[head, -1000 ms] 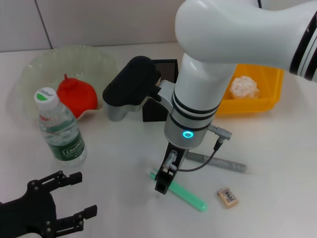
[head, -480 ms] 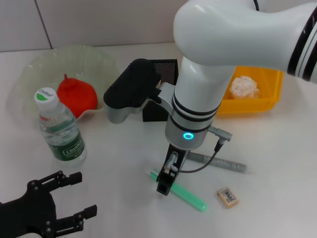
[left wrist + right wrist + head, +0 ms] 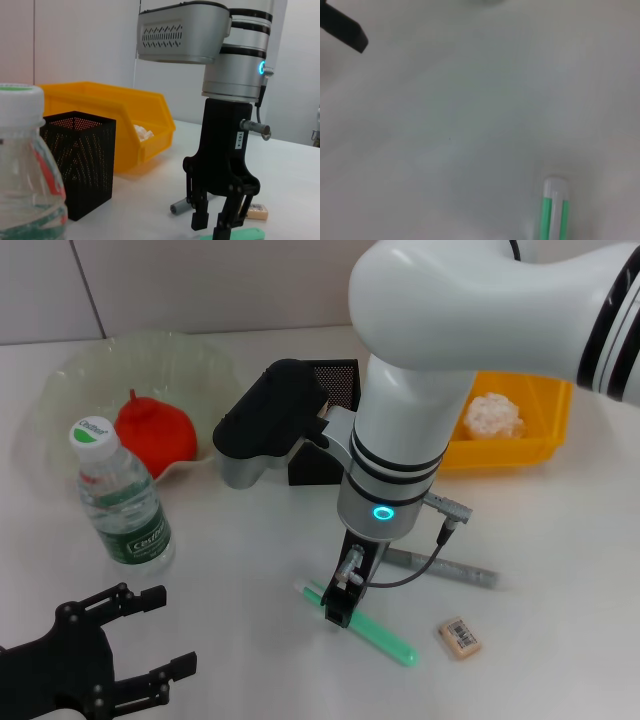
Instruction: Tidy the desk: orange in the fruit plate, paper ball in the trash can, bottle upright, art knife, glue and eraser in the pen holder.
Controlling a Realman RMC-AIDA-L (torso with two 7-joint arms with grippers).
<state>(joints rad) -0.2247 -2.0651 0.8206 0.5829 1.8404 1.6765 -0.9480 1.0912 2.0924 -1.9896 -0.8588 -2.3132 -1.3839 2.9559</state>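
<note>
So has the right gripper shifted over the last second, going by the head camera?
Yes. The right gripper has slid slightly toward the eraser, along the green art knife, and sits open astride it.

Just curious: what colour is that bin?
Yellow-orange bin, best in the head view.

Bottle left of pen holder; eraser front right (paper ball in bin).
</note>
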